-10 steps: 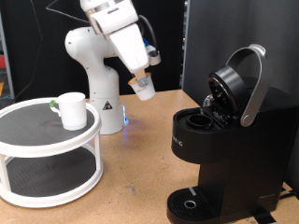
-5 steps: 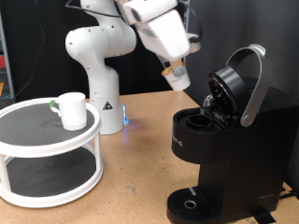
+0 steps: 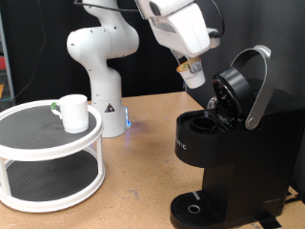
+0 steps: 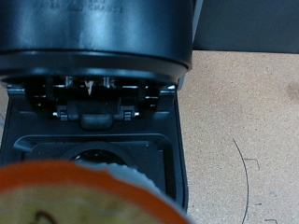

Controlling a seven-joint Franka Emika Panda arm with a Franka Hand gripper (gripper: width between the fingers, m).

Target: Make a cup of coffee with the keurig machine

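The gripper [image 3: 193, 72] fingers are hidden behind the pod [image 3: 195, 76]; the pod's [image 4: 79, 196] blurred top is cropped in the wrist view.

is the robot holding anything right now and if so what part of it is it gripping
Yes. The gripper holds a small white coffee pod by its sides, above the keurig machine, whose lid is open.

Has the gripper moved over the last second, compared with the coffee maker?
Yes. The gripper, holding a pod, has swung toward the exterior view's right and slightly up, and now hangs just left of the coffee maker's open lid.
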